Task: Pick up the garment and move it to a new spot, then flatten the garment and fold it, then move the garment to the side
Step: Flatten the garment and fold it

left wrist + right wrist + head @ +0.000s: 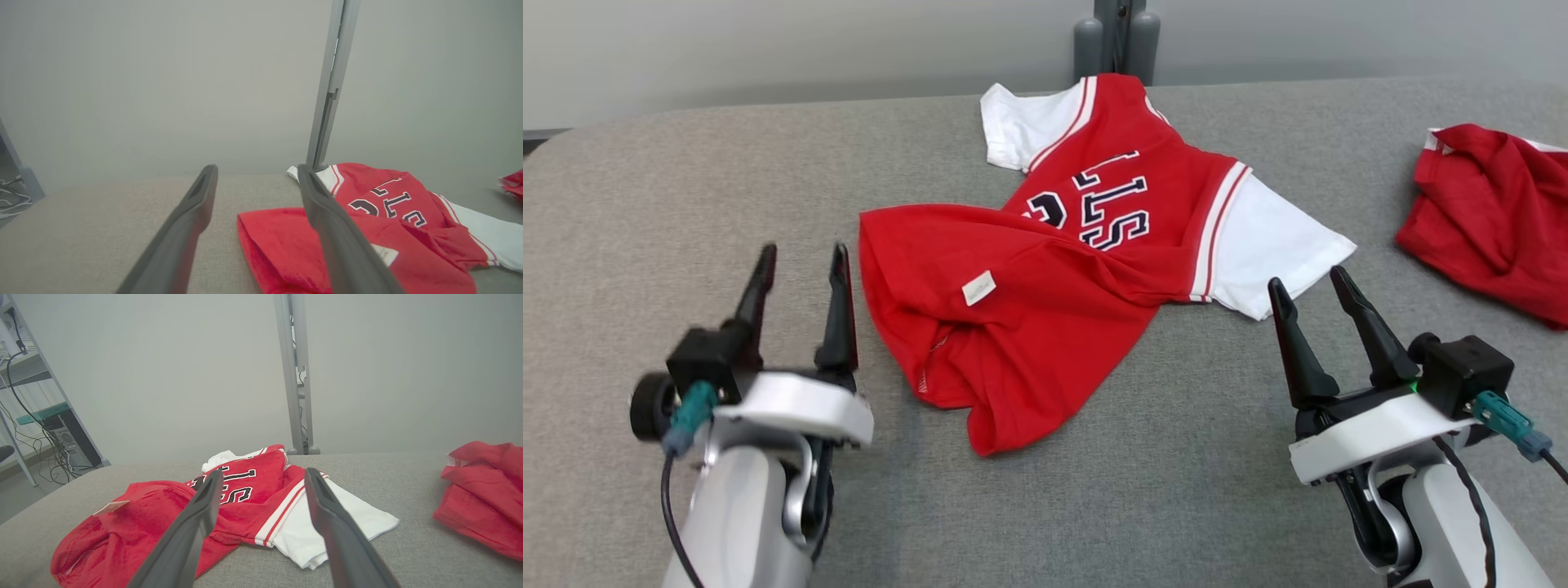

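In the head view both pale forearms rise from the bottom corners, wrists angled so the fingers point up and away across the grey table. The left fingers are spread wide and hold nothing, just beside the folded-over hem of the red basketball jersey, which lies rumpled at the table's middle with a white label showing. The right fingers are also spread and empty, their tips close to the jersey's white sleeve. A second red garment lies crumpled well apart at the far right, and a grey post stands behind the table. The left wrist view looks low along the left fingers, parted over bare table, with the jersey behind the right-hand one and the post rising tall. The right wrist view shows the right fingers apart above the jersey and adds a metal rack with cables off the table's edge.
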